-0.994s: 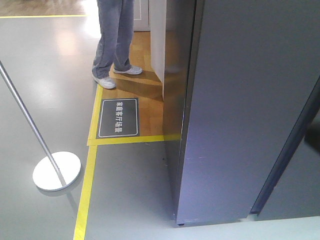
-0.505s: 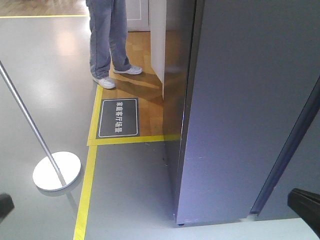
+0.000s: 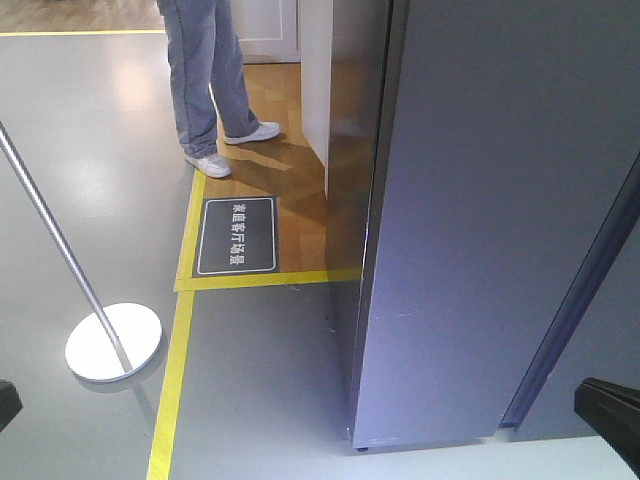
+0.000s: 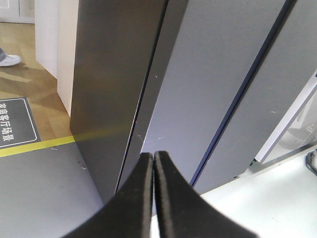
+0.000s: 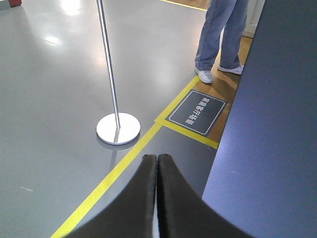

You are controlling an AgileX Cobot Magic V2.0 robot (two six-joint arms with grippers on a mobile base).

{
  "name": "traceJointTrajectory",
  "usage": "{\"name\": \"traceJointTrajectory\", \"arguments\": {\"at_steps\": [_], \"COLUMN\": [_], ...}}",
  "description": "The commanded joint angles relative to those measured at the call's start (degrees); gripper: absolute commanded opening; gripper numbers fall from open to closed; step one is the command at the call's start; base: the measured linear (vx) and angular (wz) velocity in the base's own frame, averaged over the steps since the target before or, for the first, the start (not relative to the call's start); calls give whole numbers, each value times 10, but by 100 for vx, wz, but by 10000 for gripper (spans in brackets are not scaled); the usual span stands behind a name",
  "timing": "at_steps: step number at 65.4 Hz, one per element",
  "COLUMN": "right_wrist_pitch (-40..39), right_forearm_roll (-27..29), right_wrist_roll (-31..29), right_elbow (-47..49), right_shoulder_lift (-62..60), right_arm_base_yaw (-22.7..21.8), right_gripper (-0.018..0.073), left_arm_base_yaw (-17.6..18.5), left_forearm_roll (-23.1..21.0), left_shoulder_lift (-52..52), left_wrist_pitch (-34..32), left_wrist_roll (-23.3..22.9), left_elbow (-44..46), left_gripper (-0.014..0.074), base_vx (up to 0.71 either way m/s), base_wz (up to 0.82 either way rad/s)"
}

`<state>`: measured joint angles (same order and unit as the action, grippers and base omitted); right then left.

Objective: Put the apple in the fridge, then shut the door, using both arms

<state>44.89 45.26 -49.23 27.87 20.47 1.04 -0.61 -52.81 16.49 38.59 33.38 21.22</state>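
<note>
Grey floor (image 3: 270,380); fridge (image 3: 500,200) top cropped; apple unseen.

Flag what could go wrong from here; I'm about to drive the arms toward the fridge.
1. No apple shows in any view, and the left gripper and right gripper are both shut on nothing, so the apple step cannot be confirmed.
2. A person stands close beside the fridge; a swinging arm or door might reach them.
3. The stanchion pole leans near the robot's left; a base move could clip it.
</note>
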Motion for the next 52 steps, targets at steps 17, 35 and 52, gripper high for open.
{"name": "traceJointTrajectory", "arguments": {"at_steps": [17, 35, 52], "right_wrist_pitch": [-27, -27, -27], "right_forearm_roll": [19, 19, 19], "right_wrist_roll": [-4, -4, -4], "right_elbow": [13, 13, 13], "right_shoulder_lift": [4, 4, 4], "right_arm_base_yaw": [0, 0, 0], "right_gripper": [-3, -3, -3], "left_arm_base_yaw": [-2, -2, -2], "left_forearm_roll": [-25, -23, 9], "left_shoulder_lift": [4, 4, 4], "left_wrist_pitch": [-30, -30, -50], "left_wrist_roll": [-2, 3, 19], "left_elbow": [16, 16, 16], "left_gripper": [-6, -6, -6], "base_vx": [0, 0, 0], "base_wz": [0, 0, 0]}}
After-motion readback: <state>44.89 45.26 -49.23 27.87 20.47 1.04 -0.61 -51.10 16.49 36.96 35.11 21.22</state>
